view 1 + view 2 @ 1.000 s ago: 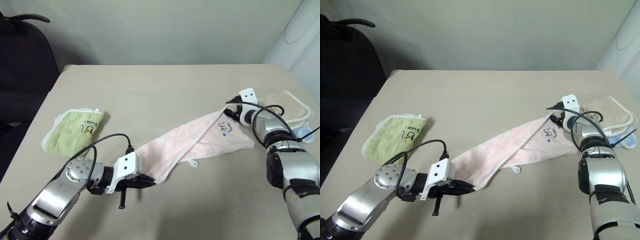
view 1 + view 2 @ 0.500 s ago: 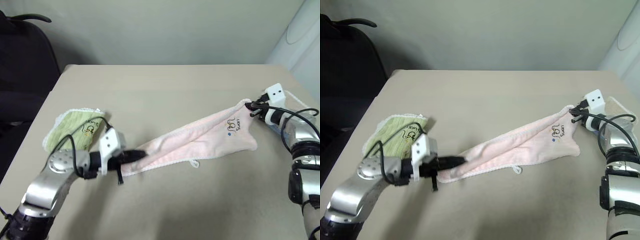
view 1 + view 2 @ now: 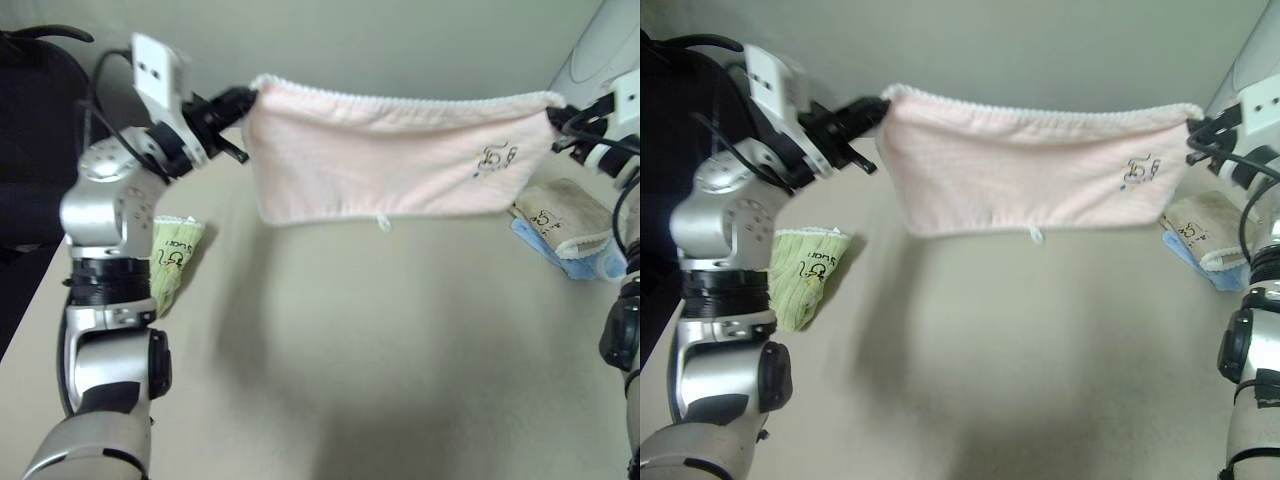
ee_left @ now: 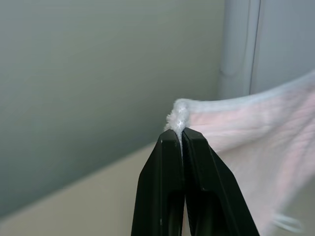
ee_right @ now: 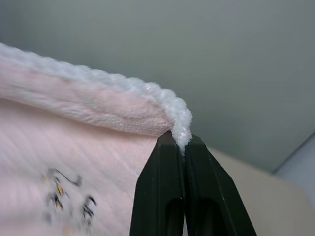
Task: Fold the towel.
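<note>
The pale pink towel point(image 3: 390, 155) hangs stretched in the air above the table, its white-edged top running nearly level between my two grippers. My left gripper point(image 3: 245, 98) is shut on its upper left corner, and the left wrist view shows the corner pinched at the fingertips point(image 4: 179, 135). My right gripper point(image 3: 555, 118) is shut on the upper right corner, also pinched at the tips in the right wrist view point(image 5: 181, 140). A small dark printed mark point(image 3: 497, 158) sits near the right end. A small white loop point(image 3: 381, 222) dangles from the lower edge.
A green folded towel point(image 3: 170, 265) lies on the beige table point(image 3: 380, 340) at the left. A beige towel with white edging point(image 3: 560, 218) rests on a blue cloth point(image 3: 575, 260) at the right. A dark chair point(image 3: 40, 110) stands beyond the table's left side.
Both grippers rose and spread apart, lifting the pink towel off the table until it hangs taut between them. The right gripper closed on its corner.
</note>
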